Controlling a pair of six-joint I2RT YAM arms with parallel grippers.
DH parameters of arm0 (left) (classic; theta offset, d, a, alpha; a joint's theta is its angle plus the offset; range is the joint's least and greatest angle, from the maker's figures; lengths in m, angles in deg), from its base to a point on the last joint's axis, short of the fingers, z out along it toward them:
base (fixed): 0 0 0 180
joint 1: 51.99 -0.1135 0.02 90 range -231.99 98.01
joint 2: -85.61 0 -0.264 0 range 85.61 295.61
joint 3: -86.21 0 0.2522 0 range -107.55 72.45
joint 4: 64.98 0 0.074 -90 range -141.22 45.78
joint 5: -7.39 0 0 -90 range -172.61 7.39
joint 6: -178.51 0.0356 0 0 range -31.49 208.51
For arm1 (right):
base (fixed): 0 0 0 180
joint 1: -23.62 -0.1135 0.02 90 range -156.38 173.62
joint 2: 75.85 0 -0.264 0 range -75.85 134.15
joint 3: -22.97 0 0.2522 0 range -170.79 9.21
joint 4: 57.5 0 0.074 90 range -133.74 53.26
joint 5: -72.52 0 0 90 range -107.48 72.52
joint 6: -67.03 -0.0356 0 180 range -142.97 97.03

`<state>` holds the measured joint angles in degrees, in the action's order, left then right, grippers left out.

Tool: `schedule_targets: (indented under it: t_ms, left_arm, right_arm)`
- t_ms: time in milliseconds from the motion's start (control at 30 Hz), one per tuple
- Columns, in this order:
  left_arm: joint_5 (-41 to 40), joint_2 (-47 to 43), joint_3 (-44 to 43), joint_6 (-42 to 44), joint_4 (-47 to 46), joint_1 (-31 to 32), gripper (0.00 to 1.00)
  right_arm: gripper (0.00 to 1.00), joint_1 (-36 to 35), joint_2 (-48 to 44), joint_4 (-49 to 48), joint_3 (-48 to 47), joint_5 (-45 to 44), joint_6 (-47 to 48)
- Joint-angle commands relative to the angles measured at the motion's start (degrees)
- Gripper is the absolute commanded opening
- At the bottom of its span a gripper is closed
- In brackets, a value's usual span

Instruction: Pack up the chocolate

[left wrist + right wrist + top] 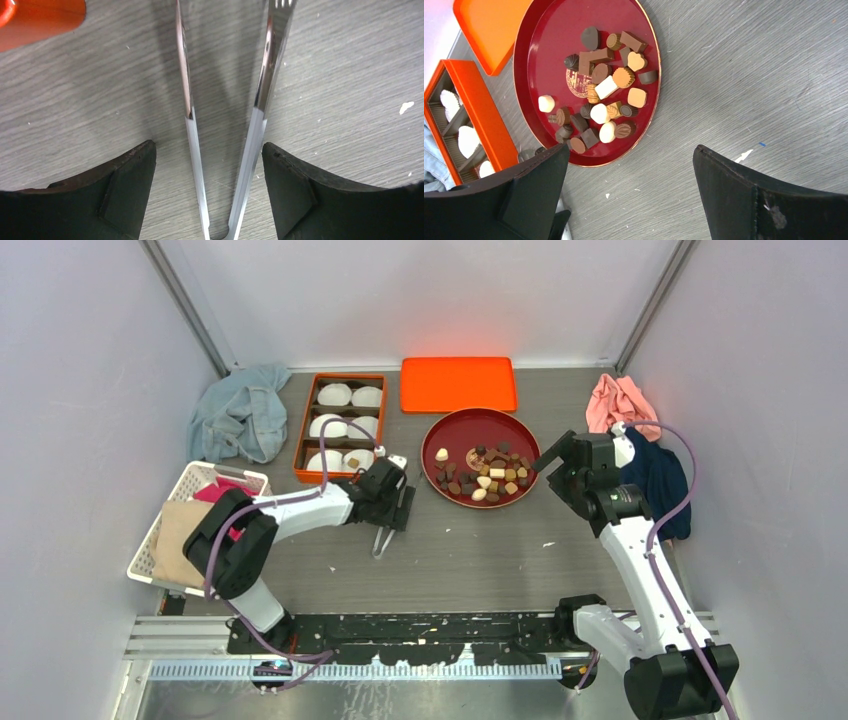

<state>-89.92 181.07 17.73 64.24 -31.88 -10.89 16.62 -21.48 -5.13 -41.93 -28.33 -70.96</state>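
Okay, so as we read it, we're at the tool stage of packing. Our left gripper (207,150) hangs low over the metal tongs (265,85), which lie flat on the table (480,550) between the orange box (304,430) and the red tray (465,428). Its fingers (125,190) are spread wide, one on either side of the two tong arms with bare table showing in both gaps, so they've got hold of nothing. Our right gripper (631,150) hovers beside the tray, jaws about as wide as they go, also empty. The chocolate (485,475) sits heaped on the red tray, mostly on its near half, apart from the tongs. One brown piece might be in the box's near-right paper cup, but it's too small to be sure, and the other paper cups (335,395) look unfilled. Next move, we reckon: squeeze the fingers onto the tong arms just enough to grip without shutting the tips, then lift and swing over to the tray. Those arms look slick and springy, so an off-centre squeeze could let them twist or pop out.
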Motion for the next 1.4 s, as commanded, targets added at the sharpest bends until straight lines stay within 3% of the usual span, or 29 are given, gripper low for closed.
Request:
schedule_targets:
  t_ms: [0,400,567,800,1133,1367]
  left_arm:
    - [-6.18,-3.96,3.38,-1.14,-8.91,2.13,0.77]
    - [-6.52,-1.0,2.96,-3.26,-7.82,2.23,0.62]
    - [-5.37,-0.63,3.22,-3.23,-7.98,2.23,0.61]
    - [-6.95,-2.64,1.72,-2.76,-5.46,2.18,0.44]
    - [-9.72,-10.0,-8.69,7.64,3.94,2.16,0.19]
    - [-3.41,-8.07,-18.43,9.76,9.32,2.21,0.17]
  right_arm:
    - [0.99,-0.02,-0.34,-2.17,-0.02,0.11,-0.43]
    - [0.99,-0.03,-0.4,-1.83,-0.28,-0.14,-0.45]
    - [0.99,-0.02,-0.08,-2.0,-0.15,0.27,-0.6]
    - [0.99,0.05,-0.32,-2.18,-0.34,0.41,-0.67]
    - [0.99,0.01,-0.18,-2.39,-0.48,0.63,-0.66]
    - [0.99,-0.02,-0.3,-2.5,-0.67,0.7,-0.84]
